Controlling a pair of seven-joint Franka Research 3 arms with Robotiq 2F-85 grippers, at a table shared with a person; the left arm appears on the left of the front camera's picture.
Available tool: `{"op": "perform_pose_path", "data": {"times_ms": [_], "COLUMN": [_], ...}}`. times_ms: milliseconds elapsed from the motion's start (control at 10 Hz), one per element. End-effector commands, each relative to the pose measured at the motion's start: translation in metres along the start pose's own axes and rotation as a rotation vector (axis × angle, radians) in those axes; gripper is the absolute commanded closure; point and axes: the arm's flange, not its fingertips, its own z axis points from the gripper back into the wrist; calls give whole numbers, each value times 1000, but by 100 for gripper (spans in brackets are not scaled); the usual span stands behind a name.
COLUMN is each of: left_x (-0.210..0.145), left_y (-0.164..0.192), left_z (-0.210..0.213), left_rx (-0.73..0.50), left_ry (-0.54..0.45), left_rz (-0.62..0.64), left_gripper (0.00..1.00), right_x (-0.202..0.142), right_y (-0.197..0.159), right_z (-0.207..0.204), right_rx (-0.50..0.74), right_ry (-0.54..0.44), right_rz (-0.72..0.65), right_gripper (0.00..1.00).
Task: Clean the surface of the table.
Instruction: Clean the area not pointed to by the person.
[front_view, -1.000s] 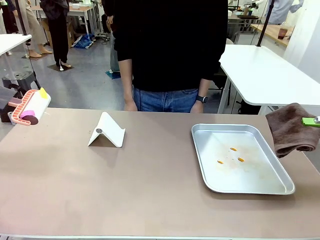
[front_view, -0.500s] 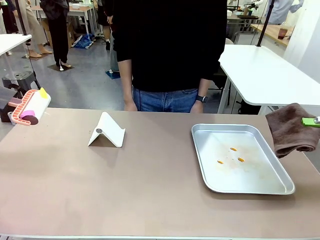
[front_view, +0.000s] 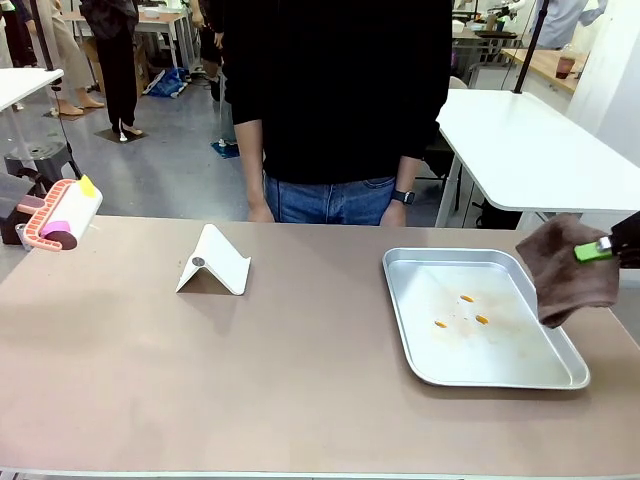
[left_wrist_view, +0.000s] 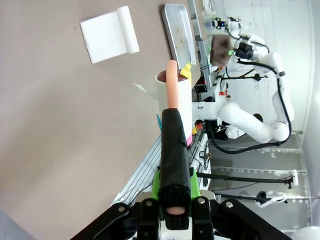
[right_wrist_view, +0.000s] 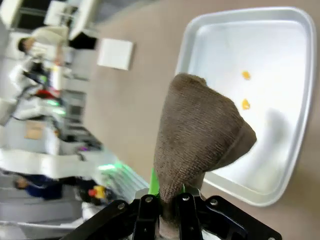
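Observation:
The table (front_view: 300, 385) has a matte taupe-brown top. At its left edge my left gripper (left_wrist_view: 172, 120) is shut on the salmon handle of a lint roller (front_view: 62, 216), whose white roll (left_wrist_view: 175, 92) points out over the tabletop. At the right edge my right gripper (front_view: 597, 249) is shut on a brown cloth (front_view: 565, 265) that hangs over the right rim of the silver tray (front_view: 400, 300). In the right wrist view the cloth (right_wrist_view: 200, 135) bunches up from between my fingers above the tray (right_wrist_view: 190, 37).
Small orange crumbs (front_view: 467, 298) and a faint smear lie in the tray. A white folded stand (front_view: 213, 263) sits left of centre. A person (front_view: 340, 100) in a dark top stands at the far edge, hands down. A white table (front_view: 530, 140) stands behind on the right.
The right gripper has carried the cloth leftward, so it now overlaps the tray's right rim. The left gripper and lint roller have stayed put.

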Motion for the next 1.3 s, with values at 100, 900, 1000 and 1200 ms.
{"op": "perform_pose_path", "data": {"times_ms": [100,900,1000,1200], "left_x": [-2,-2,-2,-2], "left_y": [-4,-4,-4,-4], "left_z": [2,2,2,2], "left_rx": [-11,-11,-11,-11], "left_ry": [5,5,5,5], "left_rz": [-7,-7,-7,-7], "left_gripper": [77,77,77,77], "right_x": [35,85,88,89], "right_y": [24,-6,-13,-24], "right_z": [-23,-111,-122,-145], "right_rx": [-324,-725,-762,-794], "right_ry": [222,145,134,124], "right_rz": [25,63,75,94], "right_gripper": [88,88,88,88]}}
